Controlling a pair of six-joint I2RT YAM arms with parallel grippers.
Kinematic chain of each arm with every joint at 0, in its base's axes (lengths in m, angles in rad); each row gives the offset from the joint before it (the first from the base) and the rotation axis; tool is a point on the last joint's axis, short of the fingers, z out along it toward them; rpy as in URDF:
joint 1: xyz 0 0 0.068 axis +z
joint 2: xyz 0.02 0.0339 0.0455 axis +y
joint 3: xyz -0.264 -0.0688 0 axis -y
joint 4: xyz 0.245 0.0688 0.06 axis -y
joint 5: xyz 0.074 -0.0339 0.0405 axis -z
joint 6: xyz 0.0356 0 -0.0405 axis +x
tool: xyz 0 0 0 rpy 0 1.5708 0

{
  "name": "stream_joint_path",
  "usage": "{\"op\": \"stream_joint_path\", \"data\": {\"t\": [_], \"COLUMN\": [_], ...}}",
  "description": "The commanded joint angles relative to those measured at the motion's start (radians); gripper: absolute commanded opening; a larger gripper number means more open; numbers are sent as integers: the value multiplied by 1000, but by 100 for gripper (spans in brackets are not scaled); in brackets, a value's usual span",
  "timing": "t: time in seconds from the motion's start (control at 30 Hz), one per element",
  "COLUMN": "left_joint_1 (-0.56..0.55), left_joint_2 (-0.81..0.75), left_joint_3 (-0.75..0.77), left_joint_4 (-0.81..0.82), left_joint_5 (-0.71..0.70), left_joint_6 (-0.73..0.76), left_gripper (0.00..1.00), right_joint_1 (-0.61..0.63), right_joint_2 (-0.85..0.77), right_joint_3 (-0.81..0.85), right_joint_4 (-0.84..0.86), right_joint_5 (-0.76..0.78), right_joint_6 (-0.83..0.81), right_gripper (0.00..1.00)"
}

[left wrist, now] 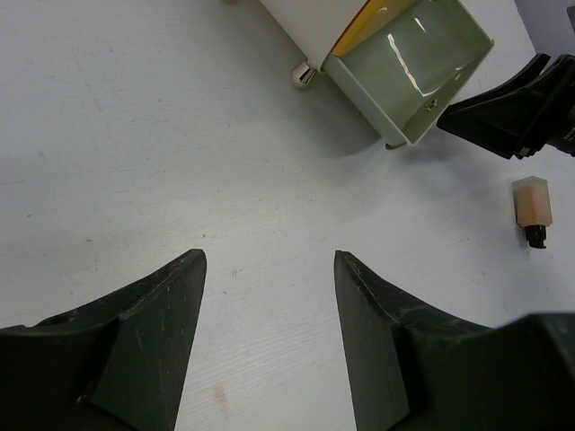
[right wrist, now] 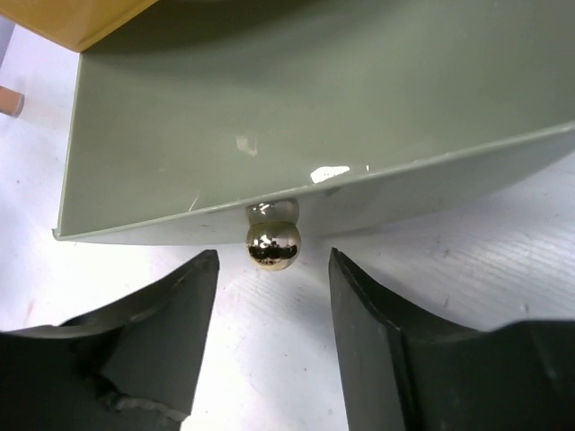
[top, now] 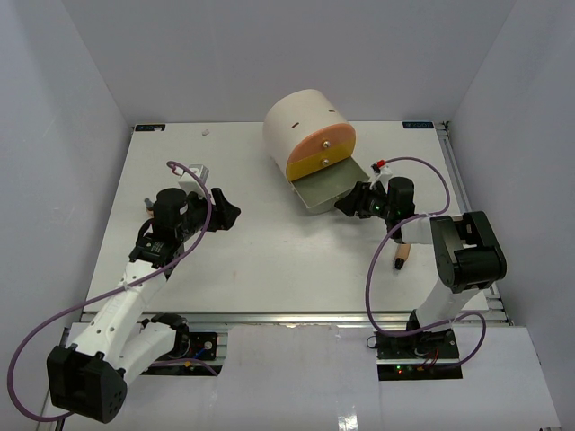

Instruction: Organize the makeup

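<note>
Lying on its side on the tabletop (top: pixel 269 260), close beside the right arm and near the right edge, the tan tube (top: pixel 402 256) is the only makeup plainly in view. It appears small, light and rigid, with a squarish pale body and a dark end, so it should neither crush nor sag. It may skid on the smooth surface, and a hold across the middle of its flat sides looks safest. Beyond it, the grey drawer (right wrist: pixel 269 117) of the cream drum (top: pixel 301 121) stands pulled out and bare inside. Its raised front wall, bearing a shiny knob (right wrist: pixel 273 244), calls for entry from above. The right pincer (top: pixel 345 206) is spread to either side of that knob without touching it and carries nothing. The left pincer (left wrist: pixel 269 265) hangs spread and empty over the broad bare stretch between the arms, the freest room for travel. White walls close in the far and side edges.
</note>
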Motion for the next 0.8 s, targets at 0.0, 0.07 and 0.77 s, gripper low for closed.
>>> {"op": "stream_joint_path", "data": {"t": [0.0, 0.07, 0.77], "left_joint_1": [5, 5, 5], "left_joint_2": [-27, -31, -119], "left_joint_3": [-4, -4, -4], "left_joint_4": [18, 18, 16], "left_joint_5": [3, 4, 41], "left_joint_6": [2, 2, -19], "left_gripper": [70, 70, 70], "right_joint_1": [-8, -16, -107], "right_joint_2": [-69, -101, -435], "right_joint_3": [15, 22, 242], "right_joint_4": [-46, -94, -1292], "right_joint_5": [-29, -37, 503], "right_joint_6": [-61, -93, -626], "right_gripper": [76, 81, 98]}}
